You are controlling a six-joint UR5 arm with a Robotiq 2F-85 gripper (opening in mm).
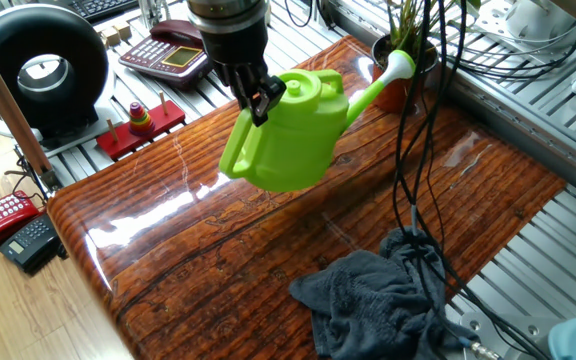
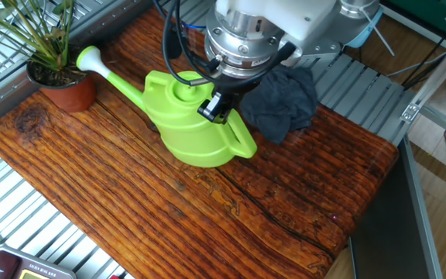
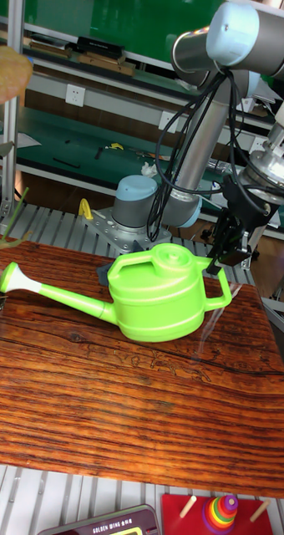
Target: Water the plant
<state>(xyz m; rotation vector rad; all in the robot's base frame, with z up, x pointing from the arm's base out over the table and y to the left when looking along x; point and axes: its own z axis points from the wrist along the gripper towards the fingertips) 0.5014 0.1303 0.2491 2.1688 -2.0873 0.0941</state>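
A bright green watering can (image 1: 286, 135) (image 2: 193, 122) (image 3: 159, 303) hangs a little above the wooden table, nearly level. My gripper (image 1: 260, 102) (image 2: 215, 108) (image 3: 220, 253) is shut on its handle at the rear. The can's white spout tip (image 1: 398, 62) (image 2: 87, 57) (image 3: 12, 277) sits right at the rim of the plant (image 1: 406, 40) (image 2: 46, 48), thin green leaves in a round terracotta pot (image 2: 66, 91). In the tall fixed view only a few leaves (image 3: 2, 224) show at the left edge.
A dark grey cloth (image 1: 378, 300) (image 2: 283, 101) lies on the wooden table (image 1: 218, 250). Black cables (image 1: 408, 170) hang down in front. A red ring toy (image 1: 140, 122), phones (image 1: 168, 58), and a black round device (image 1: 40, 70) sit off the table's edge.
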